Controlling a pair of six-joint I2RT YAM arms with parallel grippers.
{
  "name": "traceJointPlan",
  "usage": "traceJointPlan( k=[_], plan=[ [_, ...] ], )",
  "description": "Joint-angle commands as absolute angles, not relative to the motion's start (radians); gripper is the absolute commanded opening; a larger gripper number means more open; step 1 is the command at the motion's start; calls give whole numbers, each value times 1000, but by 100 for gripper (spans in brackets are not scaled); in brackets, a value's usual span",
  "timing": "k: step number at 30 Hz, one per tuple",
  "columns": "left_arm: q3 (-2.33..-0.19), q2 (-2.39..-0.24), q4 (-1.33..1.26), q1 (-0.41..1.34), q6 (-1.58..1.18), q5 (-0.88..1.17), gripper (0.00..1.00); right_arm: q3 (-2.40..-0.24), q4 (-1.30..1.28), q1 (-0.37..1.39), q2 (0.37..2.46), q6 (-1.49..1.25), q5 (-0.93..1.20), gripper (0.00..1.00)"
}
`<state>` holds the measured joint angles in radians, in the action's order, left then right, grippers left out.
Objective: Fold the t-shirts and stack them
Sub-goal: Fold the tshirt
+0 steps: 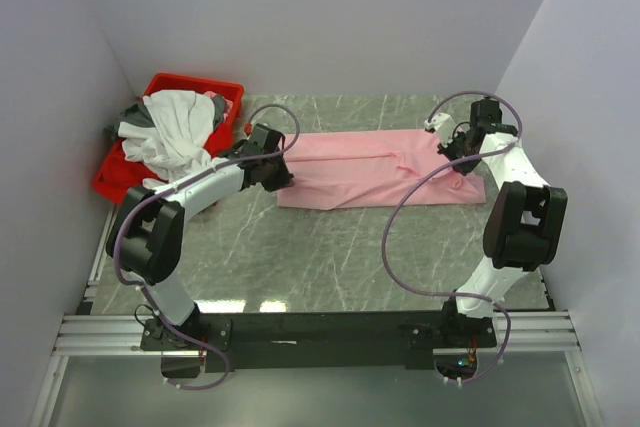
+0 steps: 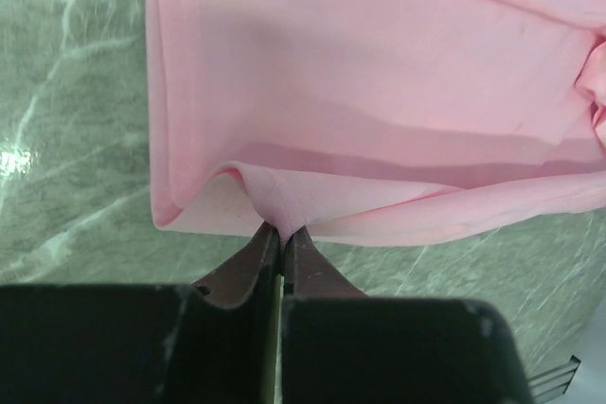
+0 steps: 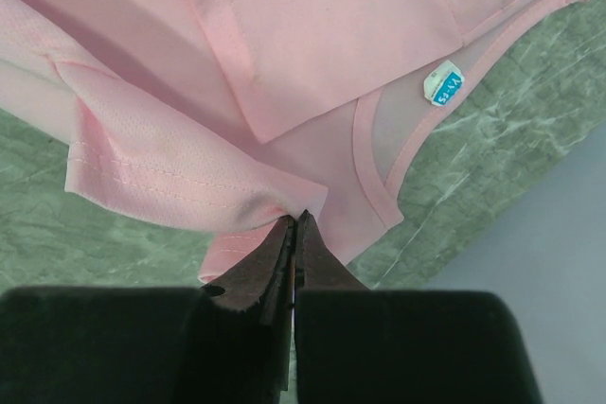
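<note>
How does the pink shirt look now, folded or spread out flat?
Folded, partly. The pink shirt lies as a long narrow strip, cloth layers doubled over each other.

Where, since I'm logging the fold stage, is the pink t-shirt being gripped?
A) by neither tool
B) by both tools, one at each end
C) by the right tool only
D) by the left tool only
B: the left tool and the right tool each pinch an edge of the pink t-shirt, at opposite ends.
</note>
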<state>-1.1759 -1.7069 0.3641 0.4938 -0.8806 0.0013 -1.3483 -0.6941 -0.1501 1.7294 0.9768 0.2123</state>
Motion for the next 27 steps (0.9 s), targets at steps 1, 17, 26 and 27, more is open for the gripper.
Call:
traceJointPlan(
  k=[1, 17, 26, 27],
  plan=[
    [-1227, -1709, 376, 489, -856, -51, 1, -1394, -667, -143, 1743, 968, 193, 0],
    [-1252, -1721, 431, 488, -825, -92, 1, -1390, -649, -143, 1756, 963, 173, 0],
    [-1243, -1723, 436, 489, -842, -107, 2, -1399, -641, -140, 1779, 950, 179, 0],
    [-1244, -1729, 436, 489, -842, -107, 2, -1399, -641, -138, 1782, 951, 178, 0]
  ],
)
